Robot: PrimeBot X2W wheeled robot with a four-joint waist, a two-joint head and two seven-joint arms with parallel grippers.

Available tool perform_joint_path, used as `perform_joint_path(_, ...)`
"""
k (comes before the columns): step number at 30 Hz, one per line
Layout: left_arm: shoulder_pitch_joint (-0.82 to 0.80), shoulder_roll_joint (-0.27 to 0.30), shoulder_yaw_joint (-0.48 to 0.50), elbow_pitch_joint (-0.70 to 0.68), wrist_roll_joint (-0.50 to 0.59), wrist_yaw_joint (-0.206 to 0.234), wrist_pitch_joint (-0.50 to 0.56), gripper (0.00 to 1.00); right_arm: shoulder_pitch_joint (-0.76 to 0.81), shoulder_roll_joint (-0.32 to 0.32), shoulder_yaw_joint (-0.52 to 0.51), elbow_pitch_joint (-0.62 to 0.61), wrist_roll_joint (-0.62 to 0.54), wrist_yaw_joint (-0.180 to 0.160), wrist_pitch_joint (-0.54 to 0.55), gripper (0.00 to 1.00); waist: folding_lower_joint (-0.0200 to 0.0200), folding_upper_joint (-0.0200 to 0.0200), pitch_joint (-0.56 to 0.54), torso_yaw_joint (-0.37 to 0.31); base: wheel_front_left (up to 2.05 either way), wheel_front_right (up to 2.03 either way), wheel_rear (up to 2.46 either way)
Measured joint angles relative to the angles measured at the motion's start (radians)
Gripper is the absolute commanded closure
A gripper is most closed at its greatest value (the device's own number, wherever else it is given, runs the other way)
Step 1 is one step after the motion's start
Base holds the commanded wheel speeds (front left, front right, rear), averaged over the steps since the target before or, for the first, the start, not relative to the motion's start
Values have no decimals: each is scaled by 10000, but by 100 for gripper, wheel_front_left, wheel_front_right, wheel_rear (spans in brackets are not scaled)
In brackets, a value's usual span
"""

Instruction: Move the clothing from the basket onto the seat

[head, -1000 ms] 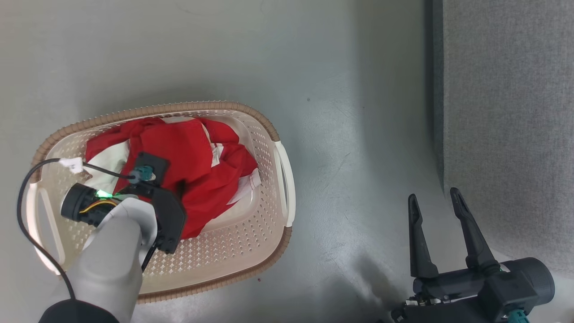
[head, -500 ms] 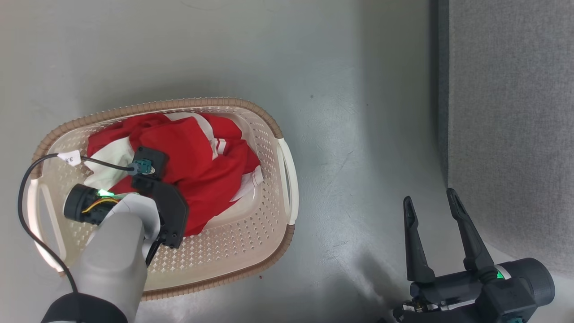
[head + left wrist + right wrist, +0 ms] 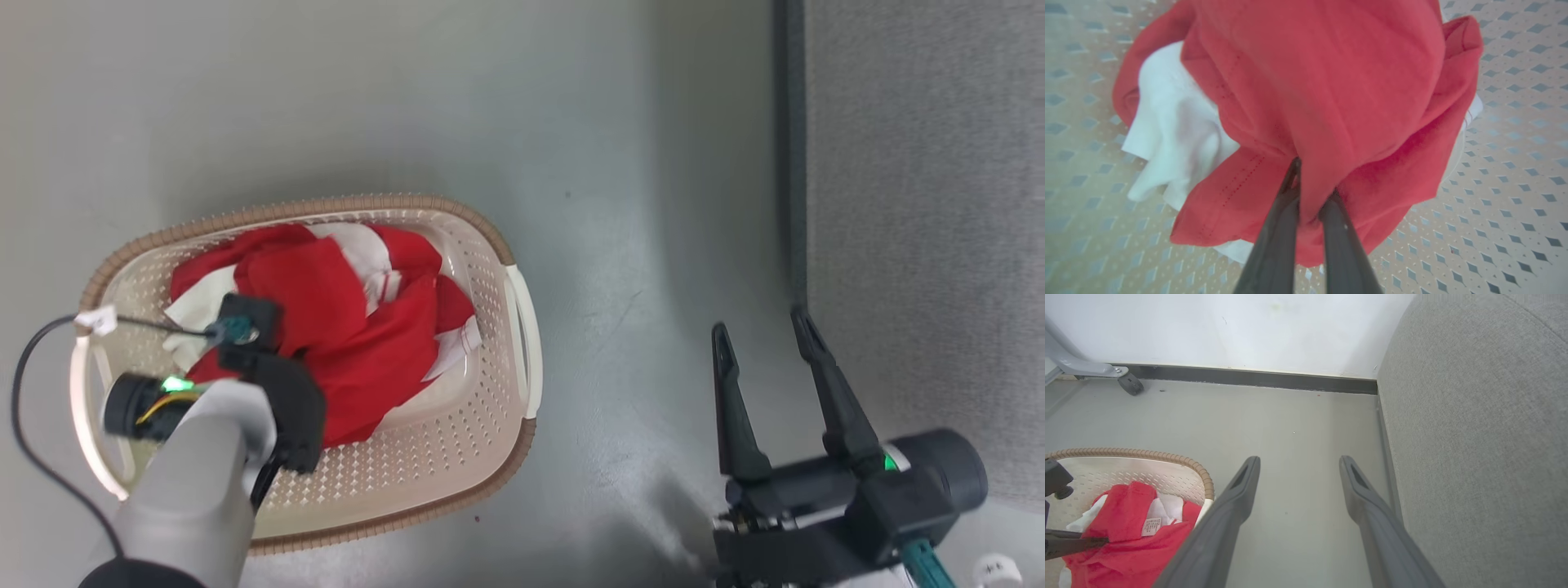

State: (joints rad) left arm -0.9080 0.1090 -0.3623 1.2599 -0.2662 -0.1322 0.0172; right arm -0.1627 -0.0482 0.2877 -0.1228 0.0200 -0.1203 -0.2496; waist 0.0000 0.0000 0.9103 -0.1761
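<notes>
The clothing (image 3: pixel 367 359) is a heap of red and white garments in the cream basket (image 3: pixel 343 204), which stands on the floor at the left. My left gripper (image 3: pixel 1312 177) reaches down into the basket and is shut on a fold of red cloth, which bunches around its two fingers (image 3: pixel 1278 228). From the head view my left wrist (image 3: pixel 269 392) covers those fingers. My right gripper (image 3: pixel 759 320) hovers open and holds nothing, over the floor beside the grey seat (image 3: pixel 922 204). In the right wrist view its fingers (image 3: pixel 1237 498) point along the seat (image 3: pixel 1474 437) toward the wall.
Grey floor (image 3: pixel 620 204) lies between basket and seat. A black cable (image 3: pixel 24 384) loops from my left wrist past the basket's left rim. A white wall with a dark baseboard (image 3: pixel 1249 377) stands ahead, and a caster of a grey frame (image 3: pixel 1131 384) sits near it.
My left gripper has closed on the red cloth, and the heap has bunched up toward it. The right gripper stays open. The head camera has shifted slightly.
</notes>
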Motion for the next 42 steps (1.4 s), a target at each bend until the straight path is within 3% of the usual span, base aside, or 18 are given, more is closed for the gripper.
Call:
perform_joint_path(13, 1059, 389, -255, 109, -307, 0, -598, 100, -1375, -8, 111, 1258, 978, -31, -71, 0, 0, 0, -1227, -124, 0, 0, 0)
perform_joint_path(19, 1345, 387, -341, -188, -502, 0, -1342, 100, -1742, -10, 13, 1971, 1296, -31, -71, 0, -1, 0, -2194, -95, 0, 0, 0)
perform_joint_path(27, 1822, 328, -665, -803, -606, 0, -2395, 100, -1759, -15, -293, 2790, 1647, -31, -71, 0, -1, 0, -3355, 49, 0, 0, 0)
perform_joint_path(42, 3077, 295, -1039, -2276, -1561, 0, -2623, 100, -1276, -15, -798, 4092, 1925, 155, -69, 0, -1, -1, -5562, 682, 0, 0, 0)
